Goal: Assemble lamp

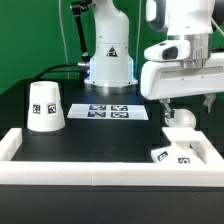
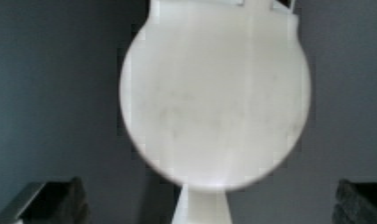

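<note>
Bulb [image 1: 181, 118]: smooth white plastic, a rounded egg-like body that narrows to a thin stem. It is on the black worktop [image 1: 80, 140] at the exterior view's right.
Shade [image 1: 45, 107]: white truncated cone with two square tags, standing at the exterior view's left, well apart from the arm.
Base [image 1: 178, 152]: white piece with tags, near the corner of the white rail frame [image 1: 100, 176].
Marker board [image 1: 108, 111]: thin, flat, between shade and bulb.
End effector [image 1: 183, 107]: directly above the bulb, with its fingers spread apart and closed on nothing.
Wrist view only: the dark fingertips [image 2: 43, 200] stand one on each side of the bulb's [image 2: 217, 95] stem, apart from it.
Exterior view only: the shade, the base and the marker board.
</note>
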Available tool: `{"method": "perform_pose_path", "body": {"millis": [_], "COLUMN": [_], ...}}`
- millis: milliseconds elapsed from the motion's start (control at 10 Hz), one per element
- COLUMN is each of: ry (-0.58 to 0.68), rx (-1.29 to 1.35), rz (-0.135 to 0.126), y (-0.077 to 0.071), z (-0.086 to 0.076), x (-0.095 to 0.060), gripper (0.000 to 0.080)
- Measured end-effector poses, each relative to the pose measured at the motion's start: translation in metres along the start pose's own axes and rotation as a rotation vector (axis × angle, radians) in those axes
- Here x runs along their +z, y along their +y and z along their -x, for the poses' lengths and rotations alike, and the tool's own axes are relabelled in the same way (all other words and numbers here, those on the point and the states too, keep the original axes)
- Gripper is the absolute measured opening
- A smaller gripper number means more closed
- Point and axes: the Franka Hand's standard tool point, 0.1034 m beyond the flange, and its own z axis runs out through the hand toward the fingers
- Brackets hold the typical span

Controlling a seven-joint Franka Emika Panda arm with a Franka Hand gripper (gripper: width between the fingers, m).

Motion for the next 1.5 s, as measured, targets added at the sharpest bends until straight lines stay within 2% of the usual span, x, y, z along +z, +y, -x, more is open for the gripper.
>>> {"method": "perform_pose_path", "body": {"millis": [100, 500, 600, 700, 1000, 1200, 1500], "ry": [-0.047, -0.388, -0.416, -0.496, -0.713, -0.784, -0.778], "rx": [0.013, 0.033, 0.035, 0.037, 0.036, 0.035, 0.05], "rz": [-0.003, -0.017, -0.019, -0.024, -0.041, -0.046, -0.037], "y": [0.001, 0.001, 0.002, 0.002, 0.001, 0.001, 0.0], "z": [-0.005, 0.003, -0.004, 0.004, 0.008, 0.011, 0.017], "x": [-0.003, -0.004, -0.002, -0.001, 0.007, 0.018, 0.031], "gripper": [0.0699, 0.0699, 0.0699, 0.0699, 0.0699, 0.0699, 0.0699]}}
